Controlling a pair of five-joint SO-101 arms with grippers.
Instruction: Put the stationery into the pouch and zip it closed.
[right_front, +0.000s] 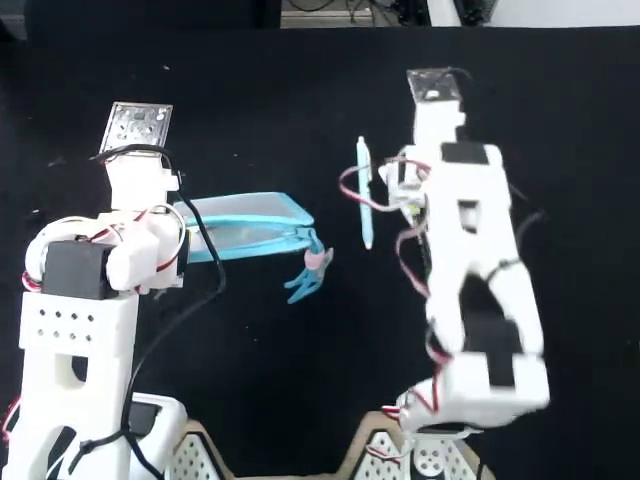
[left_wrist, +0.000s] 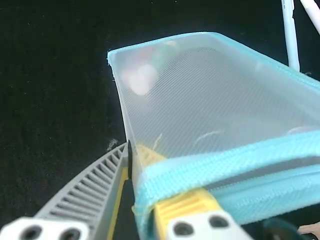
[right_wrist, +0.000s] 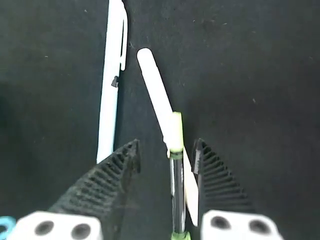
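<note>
The left gripper (left_wrist: 134, 165) is clamped on one corner of a translucent blue zip pouch (left_wrist: 210, 100), which is held up over the black table (right_front: 300, 380) with its two zip bands slightly parted and a pink-and-blue pull charm (right_front: 310, 268) at its far end. Blurred pale pink and green shapes (left_wrist: 142, 75) show through its wall, too vague to name. Well apart from the pouch, the right gripper (right_wrist: 166, 147) stands part open over a green-capped pen (right_wrist: 175, 135) and a white stick pen (right_wrist: 155, 95). A white clip pen (right_wrist: 112, 80) lies just beside them, a dark mark by its clip too small to read.
</note>
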